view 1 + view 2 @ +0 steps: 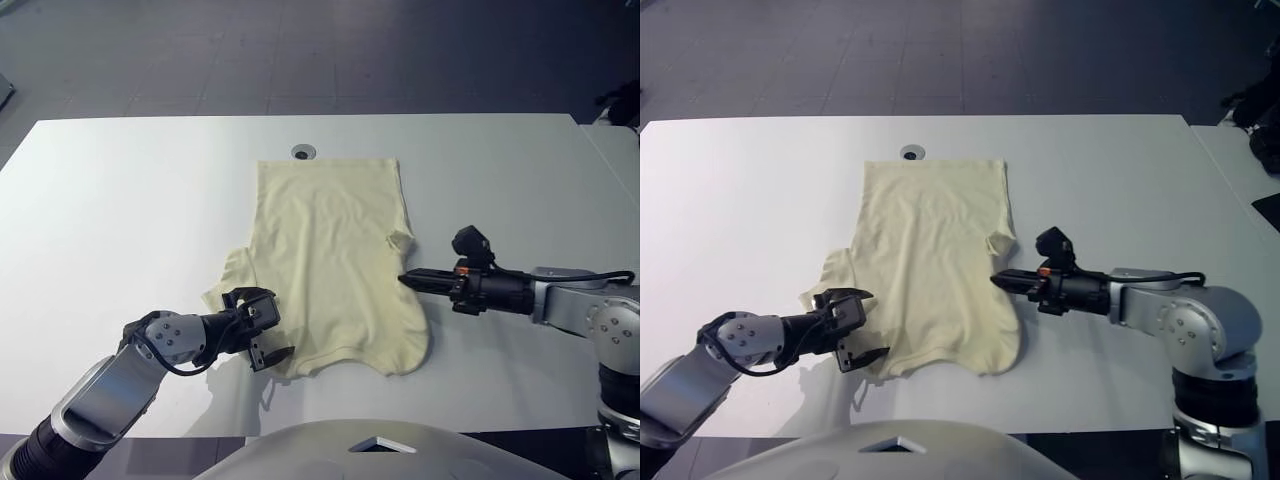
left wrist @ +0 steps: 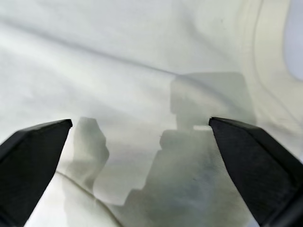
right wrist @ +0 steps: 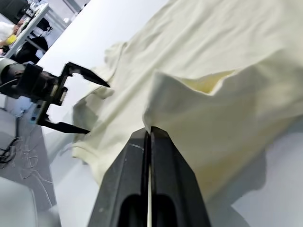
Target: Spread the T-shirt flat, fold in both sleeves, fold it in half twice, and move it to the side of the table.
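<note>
A pale yellow T-shirt [image 1: 330, 250] lies lengthwise on the white table [image 1: 120, 200]. Its left sleeve [image 1: 233, 272] sticks out, bunched, and its right sleeve [image 1: 399, 241] is tucked against the body. My left gripper [image 1: 274, 327] is open at the shirt's near left corner, with its fingers [image 2: 33, 161] spread just over the fabric [image 2: 142, 56]. My right gripper [image 1: 404, 279] is at the shirt's right edge. Its fingers [image 3: 142, 156] are shut, pinching a raised fold of the cloth [image 3: 199, 104].
A round cable grommet [image 1: 303, 152] sits in the table just beyond the shirt's far edge. Bare tabletop stretches wide to the left and right of the shirt. The table's near edge runs close under both arms.
</note>
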Controlling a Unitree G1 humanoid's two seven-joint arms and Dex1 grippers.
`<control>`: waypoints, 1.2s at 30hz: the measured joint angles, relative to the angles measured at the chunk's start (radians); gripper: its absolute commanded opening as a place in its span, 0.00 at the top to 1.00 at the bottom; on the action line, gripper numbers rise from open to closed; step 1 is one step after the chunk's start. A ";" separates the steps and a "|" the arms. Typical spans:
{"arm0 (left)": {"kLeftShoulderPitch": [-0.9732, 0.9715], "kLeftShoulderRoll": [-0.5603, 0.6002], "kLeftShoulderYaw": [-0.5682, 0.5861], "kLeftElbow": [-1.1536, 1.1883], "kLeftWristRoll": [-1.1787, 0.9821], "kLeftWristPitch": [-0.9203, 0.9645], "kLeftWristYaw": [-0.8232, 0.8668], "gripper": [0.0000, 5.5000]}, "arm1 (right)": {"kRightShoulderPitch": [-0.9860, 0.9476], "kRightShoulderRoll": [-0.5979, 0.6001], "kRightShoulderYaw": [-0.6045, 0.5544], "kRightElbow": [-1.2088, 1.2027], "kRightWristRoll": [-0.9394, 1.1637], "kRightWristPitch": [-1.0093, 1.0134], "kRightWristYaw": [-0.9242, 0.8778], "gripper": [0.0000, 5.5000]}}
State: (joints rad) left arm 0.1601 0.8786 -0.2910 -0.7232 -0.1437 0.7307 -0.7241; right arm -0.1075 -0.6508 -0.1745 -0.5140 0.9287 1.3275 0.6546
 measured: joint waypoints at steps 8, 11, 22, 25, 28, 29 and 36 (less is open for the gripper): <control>-0.014 0.008 -0.001 0.013 0.001 -0.010 -0.028 0.02 | 0.002 0.123 0.069 -0.019 -0.006 0.010 -0.156 0.81; -0.013 0.020 0.019 0.016 -0.004 -0.010 -0.041 0.02 | 0.006 0.137 0.044 -0.031 0.026 0.026 -0.178 0.71; 0.005 -0.006 0.465 -0.018 -0.230 0.141 -0.045 0.02 | 0.155 -0.262 0.254 -0.222 -0.415 -0.382 -0.098 0.35; 0.050 -0.013 0.554 0.018 -0.247 0.154 -0.033 0.02 | 0.181 -0.295 0.317 -0.240 -0.516 -0.478 -0.086 0.27; 0.082 -0.046 0.604 0.051 -0.272 0.184 -0.011 0.02 | 0.199 -0.296 0.355 -0.242 -0.576 -0.526 -0.084 0.18; 0.082 -0.068 0.616 0.063 -0.292 0.196 -0.001 0.02 | 0.208 -0.295 0.364 -0.242 -0.600 -0.542 -0.087 0.15; 0.123 -0.166 0.658 0.148 -0.372 0.308 0.059 0.02 | 0.153 -0.207 0.271 -0.180 -0.654 -0.551 -0.179 0.02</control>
State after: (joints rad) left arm 0.2833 0.7127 0.3666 -0.5753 -0.5154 1.0390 -0.6651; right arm 0.0453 -0.8574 0.0963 -0.6941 0.2743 0.7760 0.4756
